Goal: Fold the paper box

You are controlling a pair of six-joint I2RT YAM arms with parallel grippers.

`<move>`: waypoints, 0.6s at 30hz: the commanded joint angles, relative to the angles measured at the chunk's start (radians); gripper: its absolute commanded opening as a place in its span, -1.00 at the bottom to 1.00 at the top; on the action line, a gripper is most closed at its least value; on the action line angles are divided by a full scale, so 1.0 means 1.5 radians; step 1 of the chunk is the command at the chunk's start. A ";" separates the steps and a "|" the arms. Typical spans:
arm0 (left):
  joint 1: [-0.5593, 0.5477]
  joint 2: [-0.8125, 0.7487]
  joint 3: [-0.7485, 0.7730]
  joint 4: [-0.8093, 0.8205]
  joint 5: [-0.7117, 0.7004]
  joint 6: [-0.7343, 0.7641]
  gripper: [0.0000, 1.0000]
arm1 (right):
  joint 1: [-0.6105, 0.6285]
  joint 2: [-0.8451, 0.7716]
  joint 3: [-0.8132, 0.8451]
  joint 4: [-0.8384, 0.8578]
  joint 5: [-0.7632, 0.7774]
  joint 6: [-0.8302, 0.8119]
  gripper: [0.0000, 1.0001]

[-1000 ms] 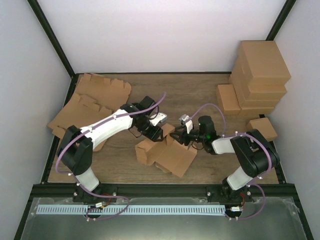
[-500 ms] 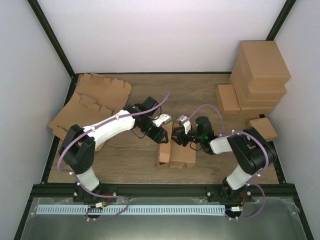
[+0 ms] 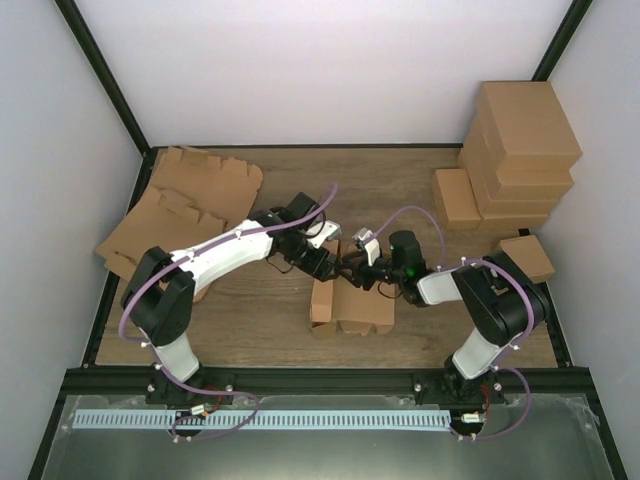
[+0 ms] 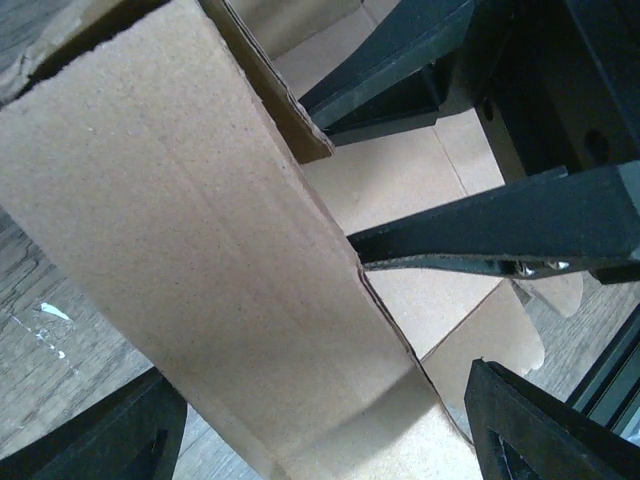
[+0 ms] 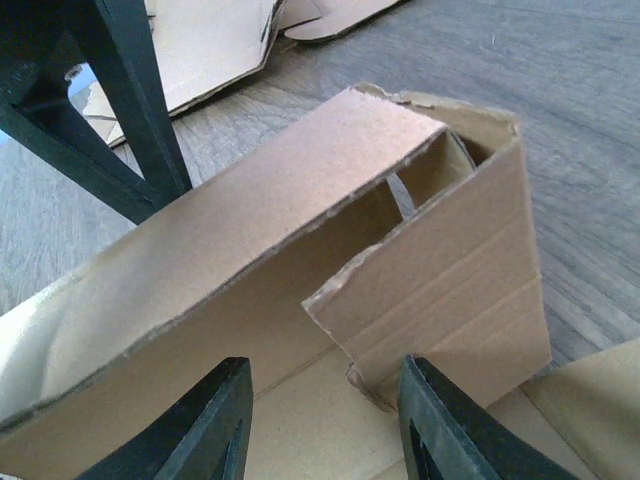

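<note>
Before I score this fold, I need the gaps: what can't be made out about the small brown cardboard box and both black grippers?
- Top view: the left gripper and right gripper crowd over the plain brown cardboard paper box; contact too small to tell.
- Left wrist view: a raised panel hides whatever lies behind it.
- Right wrist view: walls hide the far inner corner; the bottom edge cuts off the near side.

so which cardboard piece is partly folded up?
The paper box in the middle, walls raised and top open; the blanks at far left lie flat, the cartons at right are closed.
</note>
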 commanded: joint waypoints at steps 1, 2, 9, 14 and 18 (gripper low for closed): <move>-0.002 0.022 0.010 0.030 -0.006 -0.024 0.58 | 0.007 0.008 0.027 0.013 0.001 -0.008 -0.17; -0.002 0.027 0.013 0.029 -0.010 -0.026 0.58 | 0.007 0.008 0.028 0.014 -0.001 -0.008 -0.18; -0.006 0.059 0.028 0.014 -0.032 -0.027 0.52 | 0.010 0.034 0.045 0.007 -0.006 -0.010 -0.25; -0.014 0.074 0.047 -0.006 -0.052 -0.018 0.38 | 0.009 0.047 0.058 0.006 -0.012 -0.007 -0.30; -0.014 0.074 0.054 -0.017 -0.038 -0.002 0.21 | 0.009 0.054 0.068 0.003 -0.015 -0.007 -0.32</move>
